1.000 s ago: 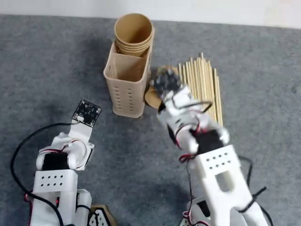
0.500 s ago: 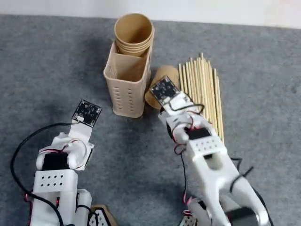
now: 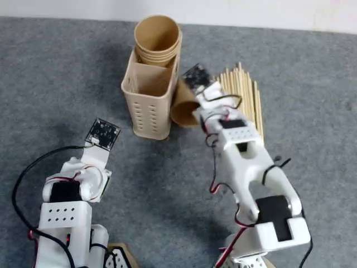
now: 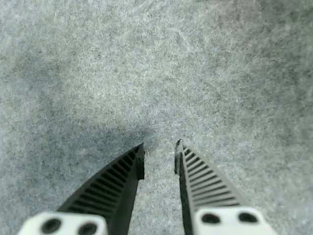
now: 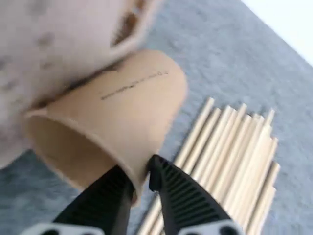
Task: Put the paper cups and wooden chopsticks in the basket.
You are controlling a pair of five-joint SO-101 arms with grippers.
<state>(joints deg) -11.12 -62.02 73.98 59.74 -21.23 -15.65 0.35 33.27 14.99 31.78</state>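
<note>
Fuzzy grey mat (image 3: 67, 67) | right tool (image 5: 138, 164) pinching conical paper cup (image 5: 107, 107) rim

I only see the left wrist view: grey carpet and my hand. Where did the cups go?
Observer: A stack of cups stands in the basket's far compartment.
Operator: Is that all of them?
Observer: No, one cup lies on its side beside the basket, with the right hand pinching its rim.
Operator: And the sticks?
Observer: The chopsticks lie bundled on the carpet, on that cup's other side from the basket.
</note>
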